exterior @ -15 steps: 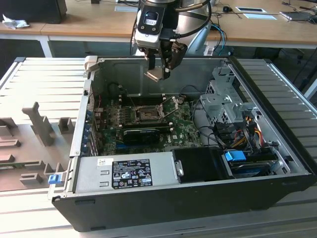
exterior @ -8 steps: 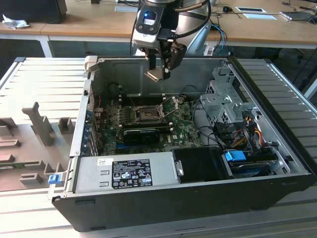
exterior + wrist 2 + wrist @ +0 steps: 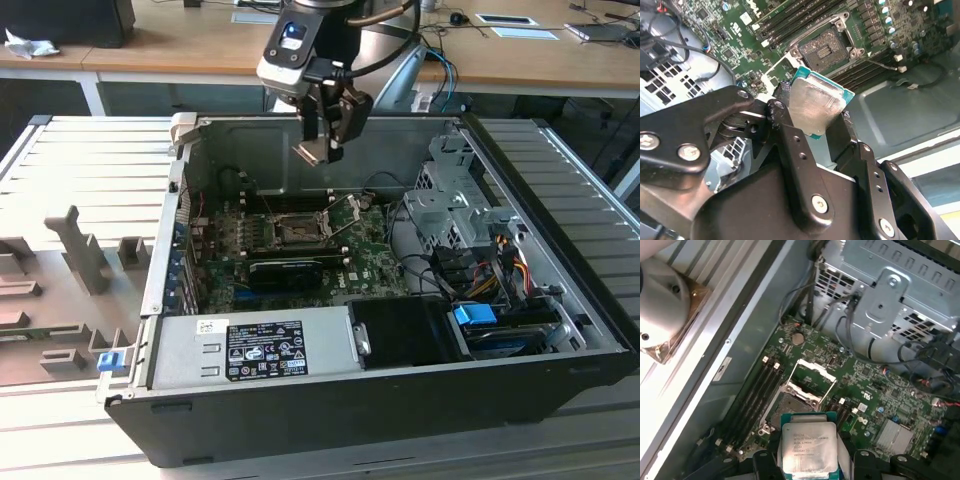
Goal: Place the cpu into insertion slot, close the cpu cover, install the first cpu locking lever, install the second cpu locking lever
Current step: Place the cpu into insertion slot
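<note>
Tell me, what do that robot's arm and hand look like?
The arm has a rounded silver-grey wrist with a blue cap. The hand is matte black, built of jointed links fastened with silver screws.

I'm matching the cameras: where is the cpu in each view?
Exterior view: cpu in the end effector, above the open case.
Second wrist view: cpu gripped, apart from the socket.
First wrist view: cpu gripped, in front of the socket.
Shared landmark: the empty socket.

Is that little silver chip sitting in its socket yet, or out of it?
Out. The gripper holds the cpu in the air; the socket sits bare.
</note>
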You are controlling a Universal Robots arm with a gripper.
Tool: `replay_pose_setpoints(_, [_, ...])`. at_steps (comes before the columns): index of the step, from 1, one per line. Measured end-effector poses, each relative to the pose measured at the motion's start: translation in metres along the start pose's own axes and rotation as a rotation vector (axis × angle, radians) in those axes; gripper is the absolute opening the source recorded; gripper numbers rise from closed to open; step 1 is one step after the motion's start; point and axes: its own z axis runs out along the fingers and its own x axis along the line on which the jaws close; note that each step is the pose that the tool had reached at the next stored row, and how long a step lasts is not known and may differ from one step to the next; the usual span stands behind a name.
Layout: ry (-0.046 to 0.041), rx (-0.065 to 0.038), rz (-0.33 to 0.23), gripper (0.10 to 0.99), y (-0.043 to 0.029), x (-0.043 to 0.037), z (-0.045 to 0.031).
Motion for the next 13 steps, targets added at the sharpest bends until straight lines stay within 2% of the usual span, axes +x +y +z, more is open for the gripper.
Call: replay_pose_setpoints(13, [-0.0197,-0.004,0.222,0.533,-0.0002,0.0000,0.0023])
